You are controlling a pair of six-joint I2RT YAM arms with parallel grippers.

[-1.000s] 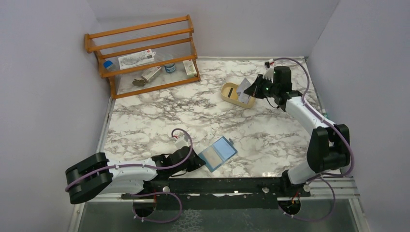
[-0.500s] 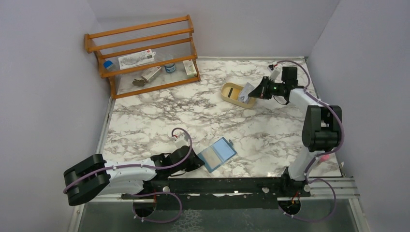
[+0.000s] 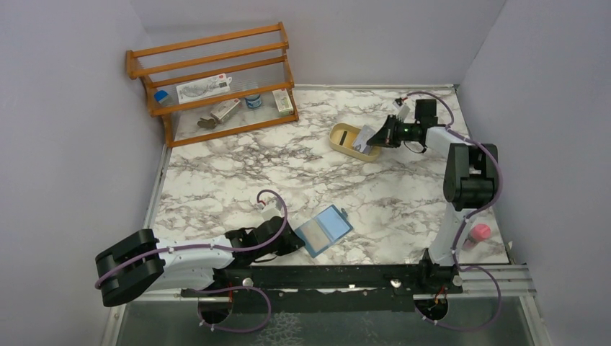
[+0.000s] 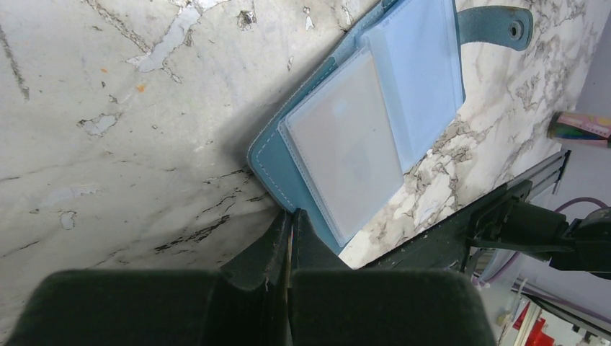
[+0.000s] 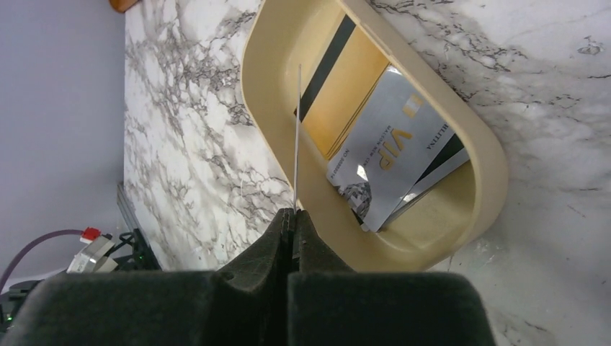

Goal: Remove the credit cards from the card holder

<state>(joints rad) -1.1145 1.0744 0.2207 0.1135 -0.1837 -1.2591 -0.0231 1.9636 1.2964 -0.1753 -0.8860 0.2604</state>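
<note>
Looking down from overhead, we see the card holder point(image 3: 324, 228) lying open on the marble table point(image 3: 238, 173) near the front edge, just beside the left gripper point(image 3: 292, 241). In the left wrist view the card holder point(image 4: 367, 115) is teal with pale stitching, its snap tab point(image 4: 497, 21) sticking out from the far edge, and two frosted plastic sleeves are fanned across its inside. We cannot tell whether any card sits within them. The left gripper point(image 4: 290, 216) has its jaws pressed together, tips at the holder's near edge, and we cannot make out whether they pinch the leather or only touch it. At the far right of the table the right gripper point(image 3: 378, 137) is clamped on a credit card point(image 3: 365, 135) over the tan tray point(image 3: 335, 138). From the right wrist that credit card point(image 5: 297, 137) shows only as a thin edge-on line, so its face is unreadable. Inside the tray point(image 5: 490, 166) a silver VIP card point(image 5: 389, 155) overlaps a gold card point(image 5: 346, 94) with a black stripe. A further dark-striped card beneath the silver one is mostly covered.
</note>
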